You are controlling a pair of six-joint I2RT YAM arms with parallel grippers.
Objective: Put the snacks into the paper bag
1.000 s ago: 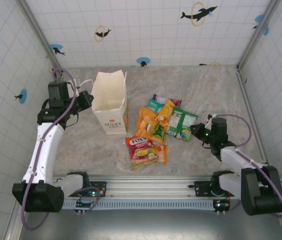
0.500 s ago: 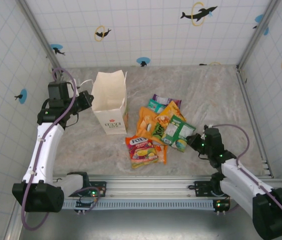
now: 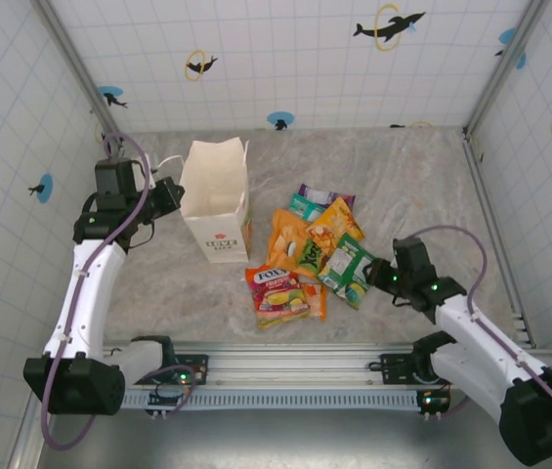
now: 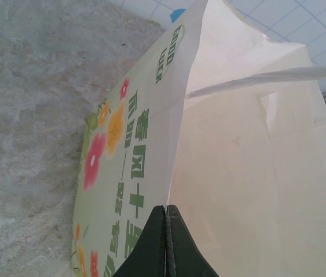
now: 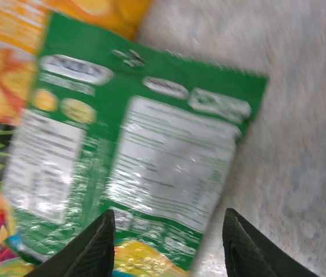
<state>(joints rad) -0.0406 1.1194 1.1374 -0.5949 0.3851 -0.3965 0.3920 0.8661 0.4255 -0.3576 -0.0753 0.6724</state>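
Since the earlier top view, the right end effector (image 3: pixel 381 277) had been swung nearer and leftward. The glossy green flat snack packet (image 3: pixel 346 269) was shifted with it across the grey marbled worktop (image 3: pixel 412 186), well apart from the cream-white upright paper bag (image 3: pixel 215 200).

In the left wrist view, the left end effector (image 4: pixel 164 242) was seen pinched tight on the bag's rim.

In the right wrist view, the right end effector (image 5: pixel 168 248) was spread wide astride the packet's (image 5: pixel 145 144) near edge; contact could not be told. The packet was judged light, limp and slippery, best pinched at an edge seam.

The left arm (image 3: pixel 88 278) stands steeply up from its base, with the left hand (image 3: pixel 169 192) held at a slant and its fingers pinched together on a wall of the paper bag (image 3: pixel 215 200). The right arm (image 3: pixel 466 322) lies low and extended inward, and the right hand (image 3: pixel 383 275) is angled down with its fingers spread wide.
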